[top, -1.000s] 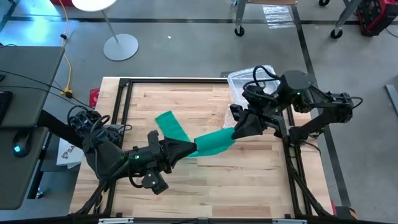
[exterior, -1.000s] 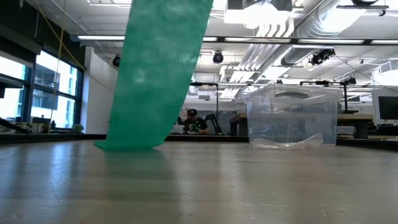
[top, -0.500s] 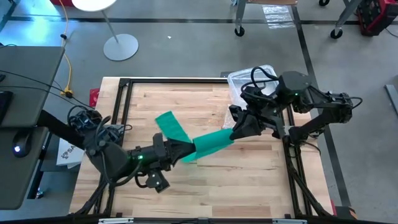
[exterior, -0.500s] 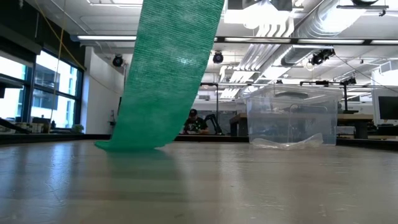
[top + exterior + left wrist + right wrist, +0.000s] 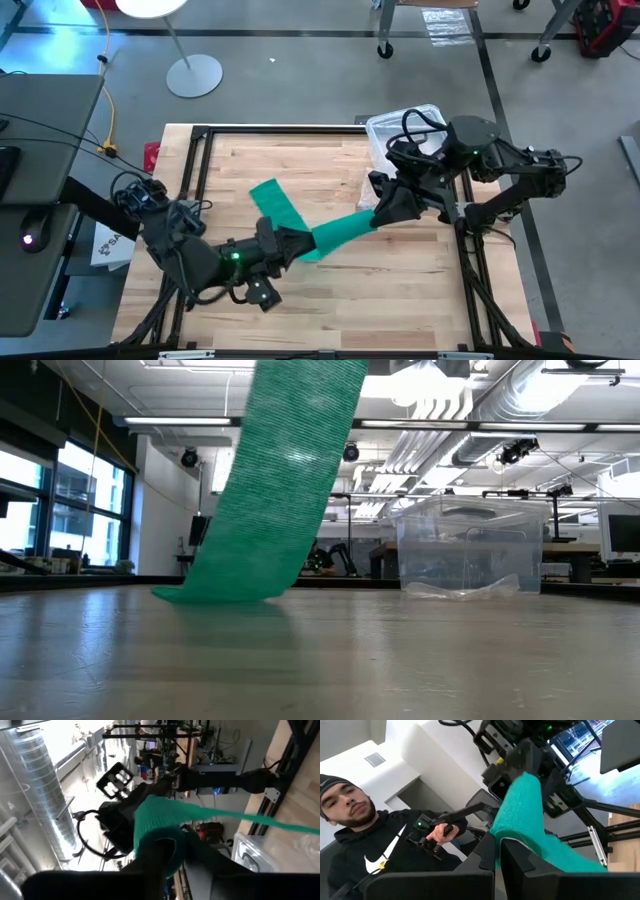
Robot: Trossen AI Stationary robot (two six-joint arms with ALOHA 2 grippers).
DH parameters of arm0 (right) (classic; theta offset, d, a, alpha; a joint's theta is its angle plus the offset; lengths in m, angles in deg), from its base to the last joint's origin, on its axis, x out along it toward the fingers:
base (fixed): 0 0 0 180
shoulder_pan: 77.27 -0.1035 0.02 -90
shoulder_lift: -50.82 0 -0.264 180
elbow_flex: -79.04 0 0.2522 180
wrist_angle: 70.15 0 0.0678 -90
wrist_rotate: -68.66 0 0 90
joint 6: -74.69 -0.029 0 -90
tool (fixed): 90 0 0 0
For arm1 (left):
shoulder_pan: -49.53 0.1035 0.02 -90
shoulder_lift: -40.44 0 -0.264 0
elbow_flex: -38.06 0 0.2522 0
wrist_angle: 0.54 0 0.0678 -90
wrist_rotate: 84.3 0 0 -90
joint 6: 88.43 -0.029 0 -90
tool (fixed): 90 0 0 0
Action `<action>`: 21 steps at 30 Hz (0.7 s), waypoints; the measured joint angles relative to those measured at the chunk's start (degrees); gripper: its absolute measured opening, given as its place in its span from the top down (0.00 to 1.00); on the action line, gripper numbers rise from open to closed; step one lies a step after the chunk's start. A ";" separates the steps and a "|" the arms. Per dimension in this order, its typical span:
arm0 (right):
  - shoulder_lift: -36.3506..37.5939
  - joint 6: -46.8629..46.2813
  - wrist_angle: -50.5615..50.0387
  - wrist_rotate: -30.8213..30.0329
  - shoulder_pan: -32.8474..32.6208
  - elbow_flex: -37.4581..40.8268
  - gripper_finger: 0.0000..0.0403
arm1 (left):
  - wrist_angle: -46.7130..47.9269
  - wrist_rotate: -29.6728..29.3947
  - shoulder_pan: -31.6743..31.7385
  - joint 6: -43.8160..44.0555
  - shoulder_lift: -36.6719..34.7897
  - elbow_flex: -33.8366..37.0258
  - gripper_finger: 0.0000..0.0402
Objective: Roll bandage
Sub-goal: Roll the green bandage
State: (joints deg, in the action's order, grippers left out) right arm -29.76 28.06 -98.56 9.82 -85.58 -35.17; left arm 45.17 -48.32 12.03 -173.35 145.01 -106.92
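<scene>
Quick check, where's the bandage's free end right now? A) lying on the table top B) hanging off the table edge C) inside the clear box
A: in the high view the bandage spans between the left gripper and right gripper, and its loose tail slopes down to the table; the low view shows it touching the wood.

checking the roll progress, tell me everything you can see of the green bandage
The bandage is a long green woven strip with a mesh-like look. Its upper part is wound into a roll, held in the air between the left gripper and the right gripper, shut on it. Its free tail slopes down, its end resting on the wooden table.
</scene>
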 joint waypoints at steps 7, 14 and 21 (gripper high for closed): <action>-0.04 -0.57 -0.75 -0.67 0.02 0.00 0.92 | 0.02 -2.88 -0.78 3.72 0.97 0.00 0.98; 0.08 0.18 -2.99 -1.35 1.01 -0.06 0.68 | -2.89 -9.97 -1.96 4.29 0.39 0.07 0.99; 0.05 8.70 -9.94 -3.66 1.18 -0.07 0.54 | -8.07 -14.00 -2.75 3.95 0.25 0.13 0.99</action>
State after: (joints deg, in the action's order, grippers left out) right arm -29.70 36.75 -108.50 6.16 -84.41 -35.23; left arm 37.10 -62.32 9.28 -169.39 145.26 -106.79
